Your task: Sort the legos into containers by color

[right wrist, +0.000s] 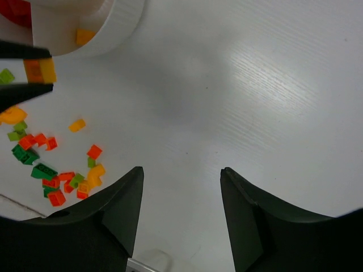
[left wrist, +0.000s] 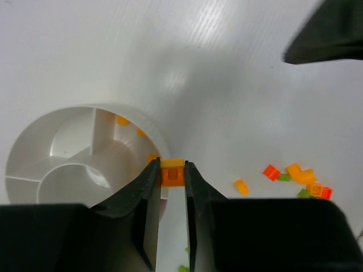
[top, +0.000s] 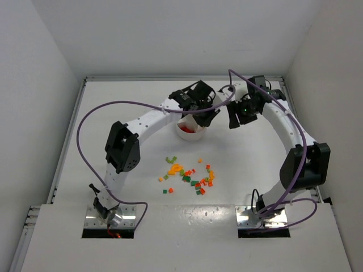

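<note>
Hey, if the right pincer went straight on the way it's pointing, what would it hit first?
Probably bare table. The open right pincer aims at plain white surface; the dish and loose bricks lie off to one side. Depth is hard to judge.

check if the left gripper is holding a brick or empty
Holding one: the left gripper is shut on an orange brick, pinched between its jaws.

White table (top: 113, 93) (faintly glossy), plain white walls (top: 170, 34) on three sides, soft even light.
</note>
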Controlling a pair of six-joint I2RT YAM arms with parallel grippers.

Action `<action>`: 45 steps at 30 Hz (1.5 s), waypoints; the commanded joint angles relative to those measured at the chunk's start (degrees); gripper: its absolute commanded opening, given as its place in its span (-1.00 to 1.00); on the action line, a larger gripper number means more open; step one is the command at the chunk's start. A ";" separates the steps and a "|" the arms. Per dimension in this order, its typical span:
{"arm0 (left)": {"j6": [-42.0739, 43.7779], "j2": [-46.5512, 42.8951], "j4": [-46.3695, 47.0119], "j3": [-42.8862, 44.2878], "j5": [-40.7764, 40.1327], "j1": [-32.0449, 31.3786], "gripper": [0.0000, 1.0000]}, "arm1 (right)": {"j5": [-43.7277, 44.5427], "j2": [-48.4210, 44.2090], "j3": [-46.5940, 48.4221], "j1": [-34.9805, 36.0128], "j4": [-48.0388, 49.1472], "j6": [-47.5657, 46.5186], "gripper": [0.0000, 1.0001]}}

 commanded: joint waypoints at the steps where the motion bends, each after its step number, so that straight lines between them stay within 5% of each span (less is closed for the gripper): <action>1: -0.87 1.67 -1.95 3.31 -3.36 2.00 -0.98 | -2.89 -0.71 1.99 -0.10 0.15 -0.61 0.15; 14: 0.72 3.53 -1.95 3.41 -4.51 3.58 -0.84 | -3.42 0.87 3.04 -0.62 0.15 0.97 0.15; 23: 0.72 3.53 -1.95 3.93 -2.67 5.16 -0.03 | -3.94 -0.18 1.56 -0.63 0.15 0.36 -0.03; 35: -4.55 -3.66 -0.90 9.29 4.54 7.79 -0.01 | -4.03 -3.35 -3.37 -1.68 1.29 -1.92 -0.18; 38: -6.04 -7.70 -0.90 10.00 5.07 8.50 -0.18 | -6.39 -3.35 -3.37 0.33 1.29 -3.59 -0.26; 42: -9.29 -13.07 0.94 4.21 4.54 13.58 -0.20 | -7.81 -2.12 -2.23 3.84 0.76 -5.88 -0.26; 45: -12.11 -19.31 2.79 -4.57 6.11 18.33 -0.02 | -8.34 -1.59 -3.45 9.03 0.76 -7.47 -0.26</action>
